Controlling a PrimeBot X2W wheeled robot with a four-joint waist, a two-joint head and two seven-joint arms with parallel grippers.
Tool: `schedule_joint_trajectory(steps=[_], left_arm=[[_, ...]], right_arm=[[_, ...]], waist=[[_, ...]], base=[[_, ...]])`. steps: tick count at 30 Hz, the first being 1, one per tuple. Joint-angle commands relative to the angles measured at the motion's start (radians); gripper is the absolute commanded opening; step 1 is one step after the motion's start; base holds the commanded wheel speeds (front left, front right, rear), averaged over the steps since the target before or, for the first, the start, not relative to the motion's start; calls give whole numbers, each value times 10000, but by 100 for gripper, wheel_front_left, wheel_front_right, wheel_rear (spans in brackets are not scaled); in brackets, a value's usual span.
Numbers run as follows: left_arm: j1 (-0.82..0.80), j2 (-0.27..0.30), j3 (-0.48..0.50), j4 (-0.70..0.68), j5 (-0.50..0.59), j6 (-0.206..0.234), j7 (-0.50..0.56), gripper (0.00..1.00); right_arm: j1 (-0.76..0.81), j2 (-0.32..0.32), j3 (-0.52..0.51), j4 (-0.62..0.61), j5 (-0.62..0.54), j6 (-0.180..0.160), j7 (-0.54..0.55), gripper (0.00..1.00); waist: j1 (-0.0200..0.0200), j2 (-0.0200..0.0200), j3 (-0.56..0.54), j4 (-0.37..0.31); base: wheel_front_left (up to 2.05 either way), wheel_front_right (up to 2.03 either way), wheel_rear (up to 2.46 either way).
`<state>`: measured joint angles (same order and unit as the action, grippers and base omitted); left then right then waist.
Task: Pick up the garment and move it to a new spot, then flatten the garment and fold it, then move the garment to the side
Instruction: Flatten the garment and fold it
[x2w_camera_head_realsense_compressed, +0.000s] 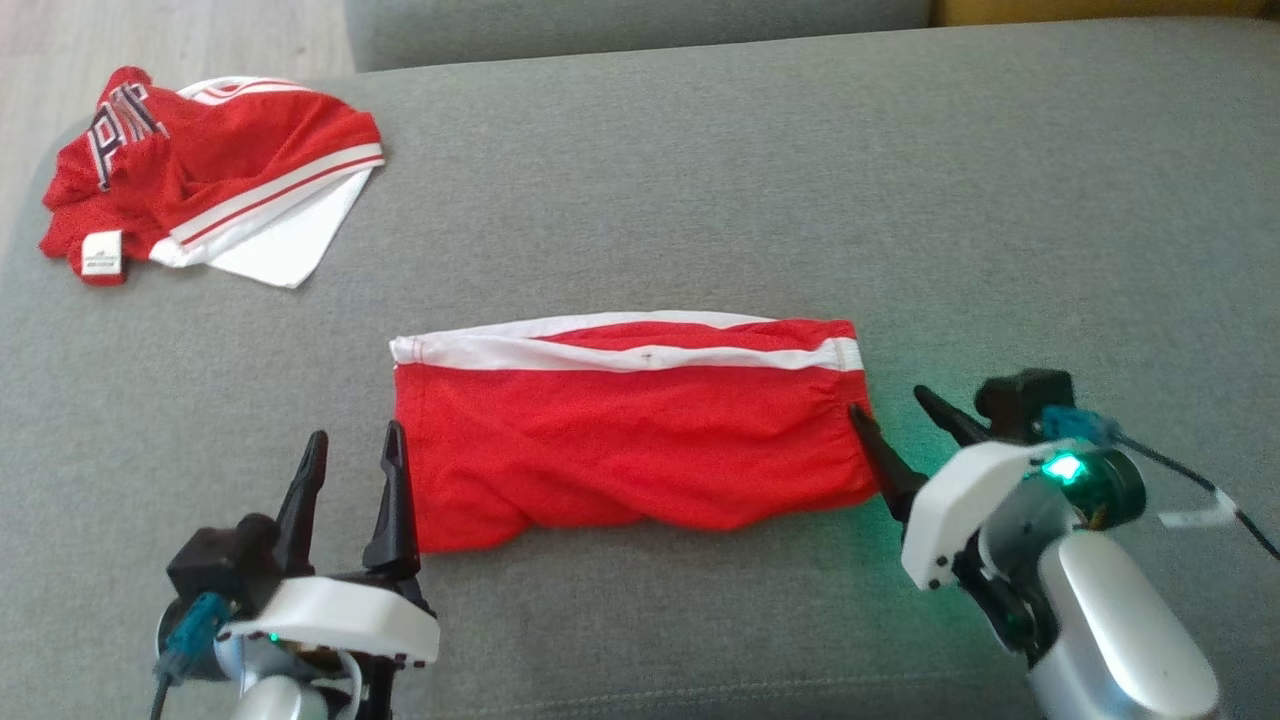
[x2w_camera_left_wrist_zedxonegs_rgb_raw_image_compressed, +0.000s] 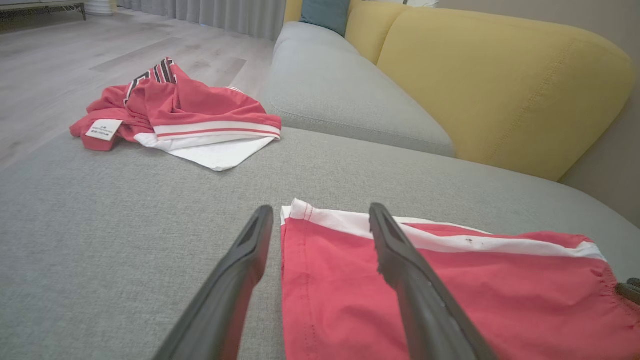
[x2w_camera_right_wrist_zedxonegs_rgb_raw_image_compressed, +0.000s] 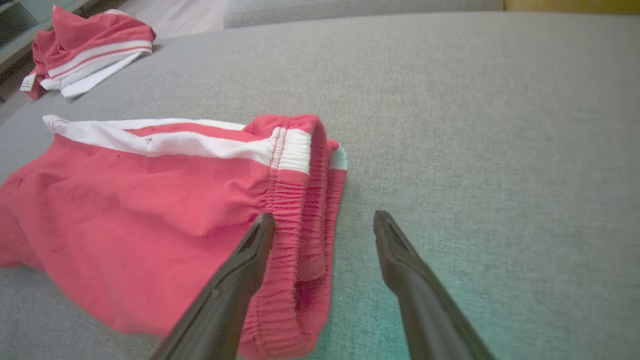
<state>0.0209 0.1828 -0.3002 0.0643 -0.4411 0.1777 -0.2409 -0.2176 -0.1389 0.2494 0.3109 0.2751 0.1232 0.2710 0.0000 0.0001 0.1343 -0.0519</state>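
Note:
The garment (x2w_camera_head_realsense_compressed: 210, 180), a red jersey with white sleeves and striped trim, lies crumpled at the far left corner of the grey cushion; it also shows in the wrist views (x2w_camera_left_wrist_zedxonegs_rgb_raw_image_compressed: 190, 110) (x2w_camera_right_wrist_zedxonegs_rgb_raw_image_compressed: 85, 45). A pair of red shorts (x2w_camera_head_realsense_compressed: 630, 450) with white bands lies flat in the middle. My left gripper (x2w_camera_head_realsense_compressed: 355, 437) is open at the shorts' left edge, one finger over the red cloth (x2w_camera_left_wrist_zedxonegs_rgb_raw_image_compressed: 450, 280) and one over the bare cushion (x2w_camera_left_wrist_zedxonegs_rgb_raw_image_compressed: 321, 209). My right gripper (x2w_camera_head_realsense_compressed: 888, 400) is open at the shorts' right, gathered edge (x2w_camera_right_wrist_zedxonegs_rgb_raw_image_compressed: 300, 200), straddling it (x2w_camera_right_wrist_zedxonegs_rgb_raw_image_compressed: 324, 216). Neither holds anything.
The grey cushion (x2w_camera_head_realsense_compressed: 760, 190) spreads wide behind and to the right of the shorts. A second grey cushion (x2w_camera_left_wrist_zedxonegs_rgb_raw_image_compressed: 340, 85) and a yellow backrest (x2w_camera_left_wrist_zedxonegs_rgb_raw_image_compressed: 500, 75) rise beyond it. Wooden floor (x2w_camera_left_wrist_zedxonegs_rgb_raw_image_compressed: 65, 55) lies past the cushion's left edge, close to the jersey.

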Motion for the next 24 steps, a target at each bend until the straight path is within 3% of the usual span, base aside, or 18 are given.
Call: schedule_joint_trajectory(steps=[1,12,21,24], left_arm=[[-241,9,323,-303,136,67,-153,100],[-400,-247,355,-121,220,-50,-196,100],[-421,-435,445,15,309,-156,-205,100],[-445,-467,487,28,355,-192,-206,100]], right_arm=[[-630,-98,299,-95,125,75,174,100],[-1921,-392,573,1956,964,75,1236,100],[-2331,-535,1105,2746,2006,75,2062,100],[-2467,-601,1365,2804,2273,75,2159,52]], waist=[[0,-1,12,94],[0,-1,279,608],[0,-1,299,688],[0,-1,324,666]], base=[[0,0,0],[0,0,0],[0,0,0],[0,0,0]])
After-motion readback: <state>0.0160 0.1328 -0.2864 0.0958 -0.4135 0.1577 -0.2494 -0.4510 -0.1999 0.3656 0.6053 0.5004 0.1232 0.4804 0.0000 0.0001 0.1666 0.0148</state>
